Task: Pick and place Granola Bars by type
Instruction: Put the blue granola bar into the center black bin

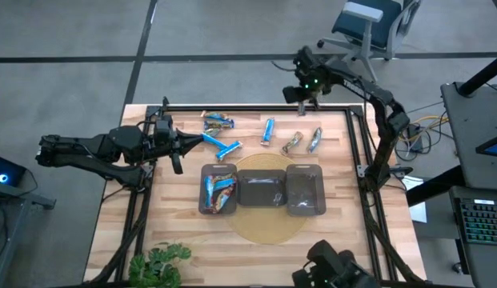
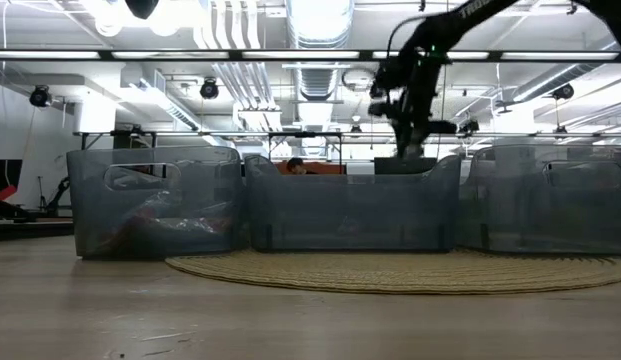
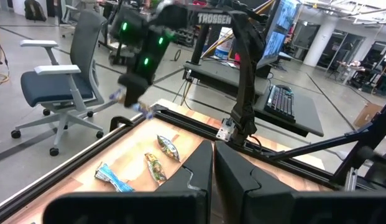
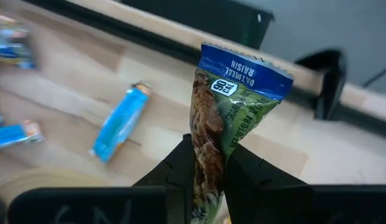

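Right gripper (image 4: 208, 163) is clenched on a green-and-blue oatmeal raisin bar (image 4: 233, 106), gripped low on the wrapper, with most of the pack standing out past the fingertips. In the high view the right gripper (image 1: 306, 90) is seen raised over the far edge of the table (image 1: 344, 216), well away from the trays.

Step in hand, as judged: carry and drop into the tray for this type. Blue bars are already in the left tray (image 1: 205, 206), so the green bar is best taken to one of the other two. Advice: the pack should be kept hanging plumb, the gripper centred over the tray opening, lowered below the rim before release, so the floppy wrapper is not caught on a wall. The grip is narrow and the film slick, so fast swings should be avoided.

Left gripper (image 1: 178, 157) is closed on nothing and parked by the left side of the table, near the left tray.

Containers: three dark translucent trays in a row on a round woven mat (image 1: 268, 228).
- left tray: several blue bars, with some orange also seen.
- middle tray (image 1: 242, 200): contents cannot be told.
- right tray (image 1: 320, 206): looks empty.

Loose on the table beyond the trays: blue bars (image 1: 227, 149), several green-brown bars (image 1: 302, 142).
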You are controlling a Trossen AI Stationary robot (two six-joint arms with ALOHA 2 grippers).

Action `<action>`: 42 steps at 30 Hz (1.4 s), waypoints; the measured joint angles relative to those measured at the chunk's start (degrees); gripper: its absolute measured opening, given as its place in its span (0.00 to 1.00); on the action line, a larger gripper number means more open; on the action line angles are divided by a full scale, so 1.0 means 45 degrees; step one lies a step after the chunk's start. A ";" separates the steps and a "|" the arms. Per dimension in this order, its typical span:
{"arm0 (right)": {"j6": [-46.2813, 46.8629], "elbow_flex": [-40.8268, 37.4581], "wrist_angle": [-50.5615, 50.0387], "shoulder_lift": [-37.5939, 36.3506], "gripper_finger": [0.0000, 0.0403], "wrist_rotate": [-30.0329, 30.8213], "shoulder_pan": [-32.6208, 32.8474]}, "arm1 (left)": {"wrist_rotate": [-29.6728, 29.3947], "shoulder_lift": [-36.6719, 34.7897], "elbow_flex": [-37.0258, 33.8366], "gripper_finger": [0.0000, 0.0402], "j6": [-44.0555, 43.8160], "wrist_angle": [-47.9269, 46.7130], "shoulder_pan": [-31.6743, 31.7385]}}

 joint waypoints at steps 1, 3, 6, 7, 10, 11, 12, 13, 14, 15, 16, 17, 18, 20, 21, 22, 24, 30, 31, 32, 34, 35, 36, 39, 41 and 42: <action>-0.0216 0.0343 -0.0193 -0.0117 0.13 0.0000 0.0044 | 0.0000 0.0000 0.0000 0.00 0.0000 0.0000 0.0000; -0.0477 0.0950 -0.0399 -0.0417 0.13 0.0043 0.0115 | 0.0000 0.0000 0.0000 0.00 0.0005 0.0000 0.0000; -0.1071 0.1747 -0.0569 -0.0895 0.13 0.0059 0.0157 | 0.0000 0.0000 0.0000 0.00 0.0005 0.0000 0.0000; -0.1208 0.2001 -0.0740 -0.1067 0.13 0.0053 0.0163 | 0.0000 0.0000 0.0000 0.00 0.0002 0.0000 0.0000; -0.1532 0.2741 -0.1318 -0.1600 0.13 0.0032 0.0176 | 0.0000 0.0000 0.0000 0.00 0.0000 0.0000 0.0000; -0.1657 0.2978 -0.1601 -0.1761 0.13 0.0024 0.0177 | 0.0000 0.0000 0.0000 0.00 0.0005 -0.0002 0.0000; -0.1762 0.3194 -0.1907 -0.1918 0.13 0.0015 0.0217 | 0.0000 0.0000 0.0000 0.00 0.0004 -0.0004 0.0000; -0.1882 0.3365 -0.2203 -0.2097 0.13 0.0000 0.0233 | 0.0000 0.0000 0.0000 0.00 0.0001 0.0000 0.0000; -0.1968 0.3478 -0.2463 -0.2287 0.13 -0.0013 0.0270 | 0.0000 0.0000 0.0000 0.00 0.0003 0.0000 0.0000; -0.2040 0.3560 -0.2727 -0.2499 0.13 -0.0015 0.0352 | 0.0000 0.0000 0.0000 0.00 0.0005 0.0000 0.0000; -0.2126 0.3607 -0.2948 -0.2720 0.13 -0.0035 0.0437 | 0.0000 0.0000 0.0000 0.00 0.0005 0.0000 0.0000; -0.2256 0.3615 -0.3137 -0.2950 0.13 -0.0048 0.0524 | 0.0000 0.0000 0.0000 0.00 0.0004 -0.0001 0.0000; -0.2390 0.3604 -0.3327 -0.3209 0.13 -0.0050 0.0628 | 0.0000 0.0000 0.0000 0.00 0.0005 0.0000 0.0000; -0.2582 0.3453 -0.3462 -0.3691 0.13 -0.0053 0.0944 | 0.0000 0.0000 0.0000 0.00 0.0005 0.0000 0.0000; -0.2643 0.3377 -0.3557 -0.3934 0.13 -0.0053 0.1096 | 0.0000 0.0000 0.0000 0.00 0.0007 -0.0002 0.0000; -0.2684 0.3306 -0.3638 -0.4134 0.13 -0.0057 0.1252 | 0.0000 0.0000 0.0000 0.00 0.0032 0.0000 0.0000; -0.2694 0.3227 -0.3726 -0.4483 0.13 -0.0058 0.1637 | 0.0000 0.0000 0.0000 0.00 0.0080 0.0000 0.0000; -0.2655 0.2792 -0.3827 -0.5430 0.13 -0.0085 0.2926 | 0.0000 0.0000 0.0000 0.00 0.0097 0.0000 0.0000; -0.2646 0.2646 -0.3823 -0.5581 0.13 -0.0195 0.3152 | 0.0000 0.0000 0.0000 0.00 0.0097 0.0000 0.0000; -0.2646 0.2487 -0.3827 -0.5715 0.13 -0.0398 0.3371 | 0.0000 0.0000 0.0000 0.00 0.0094 0.0000 0.0000; -0.2401 0.2151 -0.3840 -0.5975 0.13 -0.0767 0.3868 | 0.0000 0.0000 0.0000 0.00 0.0092 0.0000 0.0000; -0.2176 0.1978 -0.3840 -0.6094 0.13 -0.0878 0.4138 | 0.0000 0.0000 0.0000 0.00 0.0092 0.0000 0.0000; -0.1938 0.1782 -0.3831 -0.6212 0.13 -0.0957 0.4408 | 0.0000 0.0000 0.0000 0.00 0.0081 0.0000 0.0000; -0.1289 0.1118 -0.3848 -0.6482 0.13 -0.1001 0.5224 | 0.0000 0.0000 0.0000 0.00 0.0069 0.0000 0.0000; -0.0808 0.0636 -0.3832 -0.6640 0.13 -0.1001 0.5801 | 0.0000 0.0000 0.0000 0.00 0.0063 0.0000 0.0000; -0.0623 0.0405 -0.3837 -0.6701 0.13 -0.1001 0.6079 | 0.0000 0.0000 0.0000 0.00 0.0061 0.0000 0.0000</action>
